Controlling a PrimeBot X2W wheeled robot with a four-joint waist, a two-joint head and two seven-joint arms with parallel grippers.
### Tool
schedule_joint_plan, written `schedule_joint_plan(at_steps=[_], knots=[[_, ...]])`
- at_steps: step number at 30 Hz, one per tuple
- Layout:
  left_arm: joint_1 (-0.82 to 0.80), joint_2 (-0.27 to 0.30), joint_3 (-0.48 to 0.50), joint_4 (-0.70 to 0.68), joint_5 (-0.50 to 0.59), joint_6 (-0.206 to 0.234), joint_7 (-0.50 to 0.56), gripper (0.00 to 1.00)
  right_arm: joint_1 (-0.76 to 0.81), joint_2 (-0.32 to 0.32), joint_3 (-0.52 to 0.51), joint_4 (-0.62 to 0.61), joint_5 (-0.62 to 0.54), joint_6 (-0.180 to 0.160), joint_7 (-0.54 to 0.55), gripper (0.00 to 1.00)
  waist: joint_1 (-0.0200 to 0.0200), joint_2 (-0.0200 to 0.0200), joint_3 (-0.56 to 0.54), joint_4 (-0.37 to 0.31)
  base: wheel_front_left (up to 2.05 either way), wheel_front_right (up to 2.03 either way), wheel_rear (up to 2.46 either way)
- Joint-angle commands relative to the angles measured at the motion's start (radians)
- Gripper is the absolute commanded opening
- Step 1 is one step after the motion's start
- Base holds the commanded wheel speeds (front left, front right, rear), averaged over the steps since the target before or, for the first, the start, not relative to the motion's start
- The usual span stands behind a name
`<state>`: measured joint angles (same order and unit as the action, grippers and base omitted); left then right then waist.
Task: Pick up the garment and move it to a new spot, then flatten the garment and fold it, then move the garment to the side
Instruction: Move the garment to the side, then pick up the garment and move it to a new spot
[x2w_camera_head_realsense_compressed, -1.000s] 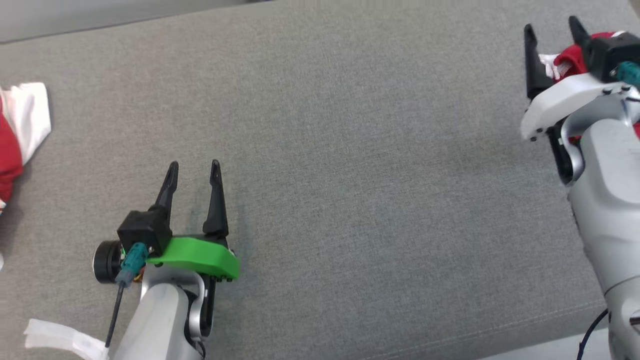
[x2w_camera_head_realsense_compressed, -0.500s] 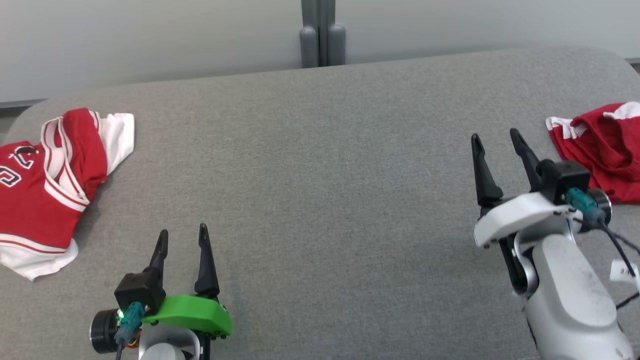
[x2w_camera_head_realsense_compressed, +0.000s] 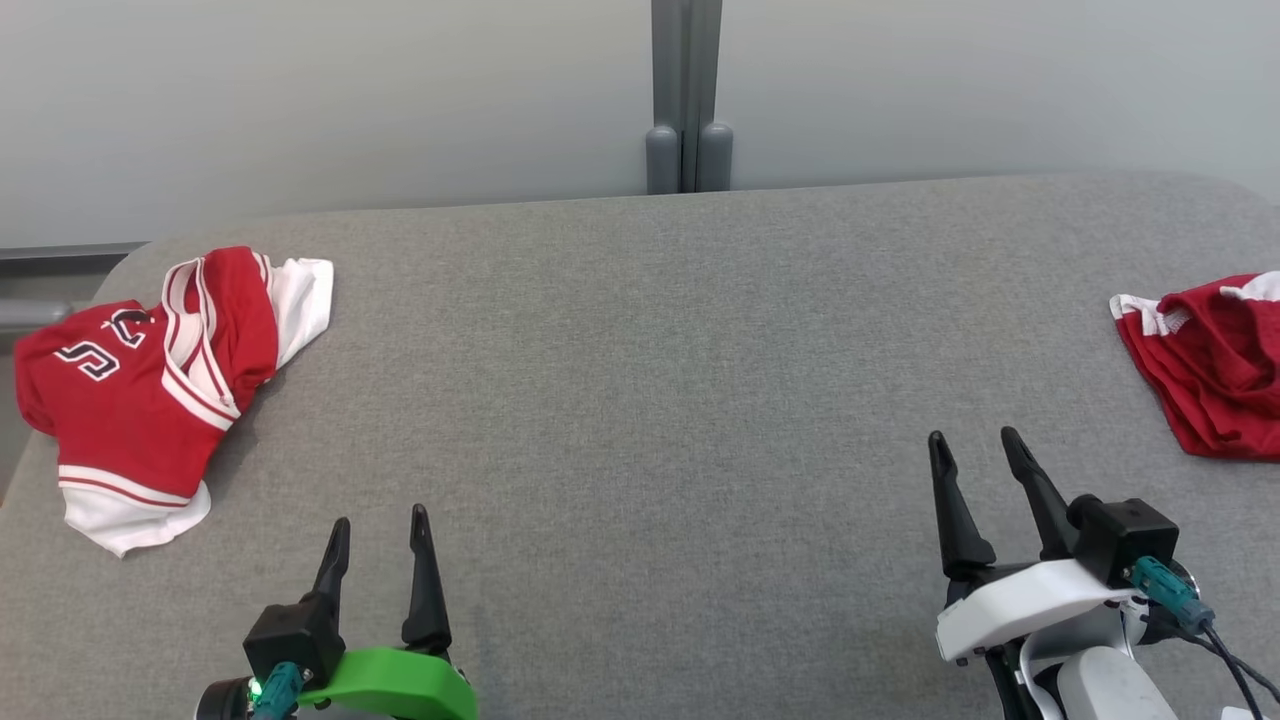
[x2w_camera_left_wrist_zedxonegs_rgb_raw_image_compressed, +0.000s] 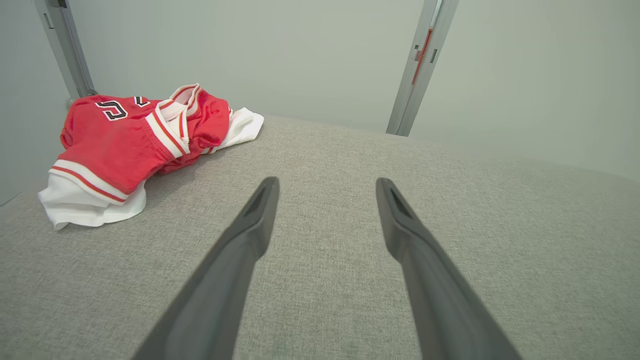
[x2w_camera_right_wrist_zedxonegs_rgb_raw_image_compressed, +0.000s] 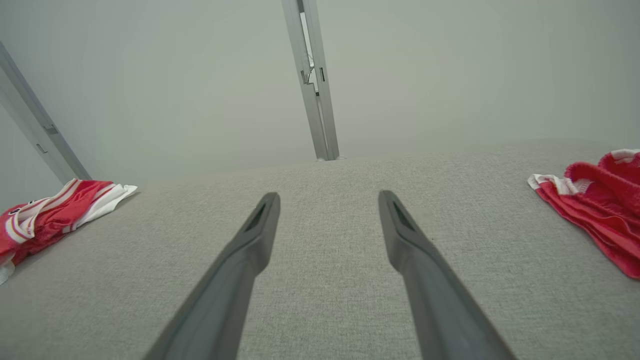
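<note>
Two cloths, two idle arms: a red-and-white jersey (x2w_camera_head_realsense_compressed: 140, 390) lies bunched at the far left of the grey padded surface (x2w_camera_head_realsense_compressed: 640, 400). In the head view its long axis runs from the white hem at seven o'clock to the collar at one o'clock. The left gripper (x2w_camera_head_realsense_compressed: 380, 516) hovers at the near edge, fingers apart and holding nothing. The jersey sits well apart from them, at about ten o'clock. A grey post (x2w_camera_head_realsense_compressed: 685, 100) stands behind the surface at twelve o'clock. The right gripper (x2w_camera_head_realsense_compressed: 972, 436), fingers likewise spread and empty, has a second red garment (x2w_camera_head_realsense_compressed: 1215, 370) crumpled at its two o'clock. That garment is near but not touching, and the frame's right edge cuts it off, so its long axis cannot be told.

By this layout each arm is the nearer one to the cloth on its own side. Neither cloth looks flattened, and which one is to be lifted cannot be told. A reach for either would swing the fingers outward, away from the bare middle.

The left wrist view brings the jersey's lettering and striped neckline close. The right wrist view takes in both cloths, at nine and three o'clock, and shows the right one's folds piled up off the surface, a height the head view flattens.
</note>
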<state>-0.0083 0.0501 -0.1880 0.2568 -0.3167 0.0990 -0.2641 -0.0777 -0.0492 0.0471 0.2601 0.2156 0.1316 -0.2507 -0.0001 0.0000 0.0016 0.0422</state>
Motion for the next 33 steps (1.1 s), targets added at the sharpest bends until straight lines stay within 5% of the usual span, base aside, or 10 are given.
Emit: schedule_joint_plan(at_steps=[1,24,33], knots=[[0.015,0.001,-0.003,-0.002,-0.007,0.005,0.0,1.0,0.02,-0.004,0.0,-0.007,0.015,-0.002,0.001,1.0,0.0001,0.0,0.0,-0.012,0.0,0.0,0.0],[-0.006,0.002,-0.019,0.001,-0.004,0.001,0.0,1.0,0.051,-0.002,0.004,-0.032,0.009,-0.002,0.017,1.0,0.0001,0.0,0.007,-0.001,0.0,0.0,0.0],[-0.037,0.002,-0.01,-0.01,0.011,0.0,0.0,1.0,0.014,-0.003,0.015,-0.054,0.002,-0.002,0.009,1.0,0.0001,0.0,0.043,0.143,0.0,0.0,0.0]])
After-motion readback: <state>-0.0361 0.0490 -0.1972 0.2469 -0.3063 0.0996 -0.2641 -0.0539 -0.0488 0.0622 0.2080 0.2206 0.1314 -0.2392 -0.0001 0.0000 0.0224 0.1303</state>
